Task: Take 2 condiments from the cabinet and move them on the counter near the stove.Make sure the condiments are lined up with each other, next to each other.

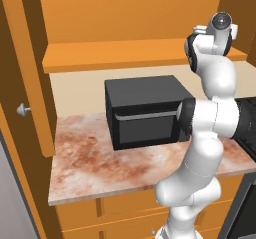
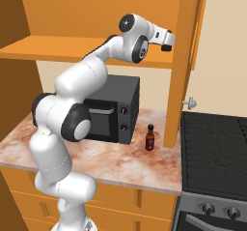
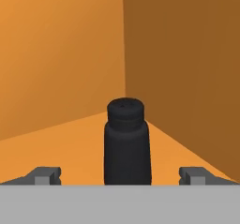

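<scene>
1. The gripper (image 3: 120,176) is seen in the hand view with its jaws spread wide, one dark fingertip (image 3: 46,175) at 8 o'clock and the other at 4 o'clock; nothing is clasped between them.
2. One dark shaker (image 3: 127,145) is counted, standing upright between the two fingertips and a little beyond them, at 6 o'clock of the hand view. No contact with either fingertip is seen; a clear gap is left on each side.
3. The shaker is found resting on the orange shelf board (image 3: 56,145) of the cabinet (image 3: 61,54), close to the inner corner where the back wall and the darker side wall meet at 12 o'clock.
4. In the right base view the gripper (image 2: 167,39) is seen reaching in at shelf height, at 1 o'clock of the picture, just beside the open cabinet door (image 2: 185,56).
5. One sauce bottle (image 2: 150,138), dark red with a black cap, is counted. It is stood upright on the counter (image 2: 116,165), between the microwave (image 2: 116,110) and the stove (image 2: 214,150), well below the hand and apart from it.
6. So two condiments are tallied: one on the shelf in front of the hand, one on the counter.
7. One microwave is counted, set toward the back of the counter, with the bottle at its 4 o'clock.
8. Two round door knobs are noted: one (image 2: 190,102) at the stove side, one (image 1: 22,109) at 9 o'clock of the left base view.
</scene>
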Robot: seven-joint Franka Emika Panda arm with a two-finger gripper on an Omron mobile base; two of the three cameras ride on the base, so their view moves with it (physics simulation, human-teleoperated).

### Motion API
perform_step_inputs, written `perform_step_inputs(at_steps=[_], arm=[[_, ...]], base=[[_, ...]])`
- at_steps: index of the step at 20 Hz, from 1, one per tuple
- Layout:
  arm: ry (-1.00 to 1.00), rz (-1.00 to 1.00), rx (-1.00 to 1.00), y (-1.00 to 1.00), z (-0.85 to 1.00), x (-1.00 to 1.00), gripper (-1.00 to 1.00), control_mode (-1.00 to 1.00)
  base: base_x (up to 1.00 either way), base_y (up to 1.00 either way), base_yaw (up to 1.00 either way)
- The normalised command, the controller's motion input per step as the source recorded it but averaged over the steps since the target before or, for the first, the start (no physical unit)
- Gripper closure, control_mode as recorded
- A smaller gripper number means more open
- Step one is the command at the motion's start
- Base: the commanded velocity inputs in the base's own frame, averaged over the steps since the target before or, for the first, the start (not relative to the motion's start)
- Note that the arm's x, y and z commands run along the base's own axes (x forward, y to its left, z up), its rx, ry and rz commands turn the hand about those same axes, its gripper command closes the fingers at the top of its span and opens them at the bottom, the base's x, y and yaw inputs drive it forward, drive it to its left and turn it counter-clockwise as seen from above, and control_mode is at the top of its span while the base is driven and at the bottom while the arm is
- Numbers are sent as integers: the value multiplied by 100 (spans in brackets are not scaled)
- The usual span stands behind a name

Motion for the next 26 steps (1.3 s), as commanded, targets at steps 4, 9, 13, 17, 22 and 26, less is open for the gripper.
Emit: perform_step_inputs(at_steps=[4,9,13,17,22,26], arm=[[0,0,0,-13,-4,11,-100,-100],[0,0,0,-12,-4,13,-100,-100],[0,0,0,-10,-6,14,-100,-100],[0,0,0,-8,-9,12,-100,-100],[0,0,0,-3,-7,5,-100,-100],[0,0,0,-2,-7,7,100,-100]], base=[[0,0,0],[0,0,0],[0,0,0],[0,0,0],[0,0,0],[0,0,0]])
